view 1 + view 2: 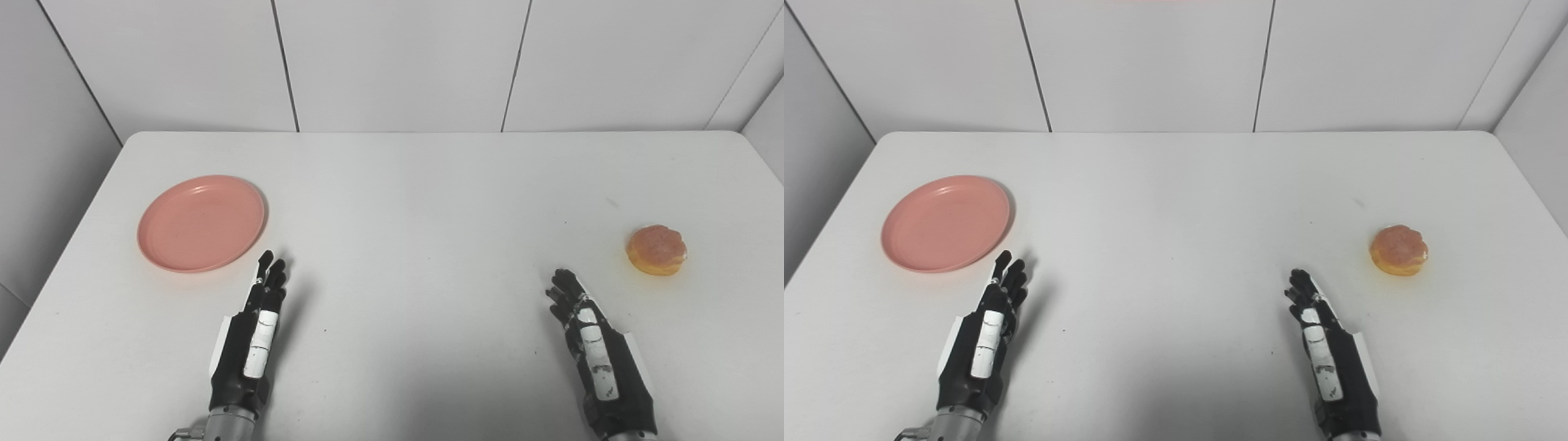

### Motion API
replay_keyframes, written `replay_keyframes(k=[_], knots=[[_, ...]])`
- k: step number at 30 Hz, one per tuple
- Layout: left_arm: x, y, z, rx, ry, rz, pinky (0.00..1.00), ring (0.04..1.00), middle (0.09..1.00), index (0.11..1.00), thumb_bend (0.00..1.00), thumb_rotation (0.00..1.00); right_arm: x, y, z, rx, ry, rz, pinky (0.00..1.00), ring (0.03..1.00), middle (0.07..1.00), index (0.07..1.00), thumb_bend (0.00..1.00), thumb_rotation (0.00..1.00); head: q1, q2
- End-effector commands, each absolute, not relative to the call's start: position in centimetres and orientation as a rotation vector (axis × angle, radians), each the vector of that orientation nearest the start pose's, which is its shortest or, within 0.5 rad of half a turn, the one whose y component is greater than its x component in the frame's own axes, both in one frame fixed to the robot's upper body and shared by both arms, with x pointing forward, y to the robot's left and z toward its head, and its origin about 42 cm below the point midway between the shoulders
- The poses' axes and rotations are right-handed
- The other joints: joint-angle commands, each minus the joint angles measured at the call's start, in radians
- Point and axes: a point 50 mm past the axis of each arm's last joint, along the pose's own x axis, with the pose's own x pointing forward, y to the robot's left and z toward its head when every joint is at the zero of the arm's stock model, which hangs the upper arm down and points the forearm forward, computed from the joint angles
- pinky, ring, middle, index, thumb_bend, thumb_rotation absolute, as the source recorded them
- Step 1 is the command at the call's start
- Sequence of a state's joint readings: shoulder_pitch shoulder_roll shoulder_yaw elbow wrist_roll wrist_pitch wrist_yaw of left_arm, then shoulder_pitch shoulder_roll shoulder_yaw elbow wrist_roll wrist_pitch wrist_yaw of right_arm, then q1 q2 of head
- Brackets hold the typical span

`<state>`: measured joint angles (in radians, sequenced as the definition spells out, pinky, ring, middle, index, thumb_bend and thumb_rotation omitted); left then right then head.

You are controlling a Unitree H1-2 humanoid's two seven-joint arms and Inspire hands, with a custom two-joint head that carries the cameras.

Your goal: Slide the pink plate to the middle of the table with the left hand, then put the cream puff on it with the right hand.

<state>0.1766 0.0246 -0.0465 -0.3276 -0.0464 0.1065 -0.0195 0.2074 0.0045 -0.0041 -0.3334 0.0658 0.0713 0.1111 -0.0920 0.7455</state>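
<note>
Nothing done yet: pink plate sits at frame left, not slid to the middle; cream puff sits at right, off the plate. Left hand and right hand both empty, fingers extended; left fingertips near the plate's rim, not touching.

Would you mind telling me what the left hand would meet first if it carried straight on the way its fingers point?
Probably nothing: the left hand points just past the round pink plate's right rim, over bare white table.
</note>
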Motion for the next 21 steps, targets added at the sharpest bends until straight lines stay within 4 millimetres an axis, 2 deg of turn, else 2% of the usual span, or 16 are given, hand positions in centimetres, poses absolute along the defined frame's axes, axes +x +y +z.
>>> replay_keyframes(k=[1, 21], knots=[[20.90, 21.50, 12.62, -0.014, 0.006, -0.051, 1.00, 0.991, 0.980, 1.000, 0.86, 0.91, 20.62, -22.28, 13.47, 0.029, -0.054, 0.083, 0.96, 0.931, 0.937, 0.897, 0.81, 0.93, 0.000, 0.001], [20.88, 21.58, 12.40, -0.008, 0.010, -0.053, 1.00, 0.990, 0.979, 1.000, 0.86, 0.91, 20.64, -22.30, 13.44, 0.033, -0.051, 0.086, 0.97, 0.937, 0.941, 0.894, 0.81, 0.92, 0.009, -0.004]])
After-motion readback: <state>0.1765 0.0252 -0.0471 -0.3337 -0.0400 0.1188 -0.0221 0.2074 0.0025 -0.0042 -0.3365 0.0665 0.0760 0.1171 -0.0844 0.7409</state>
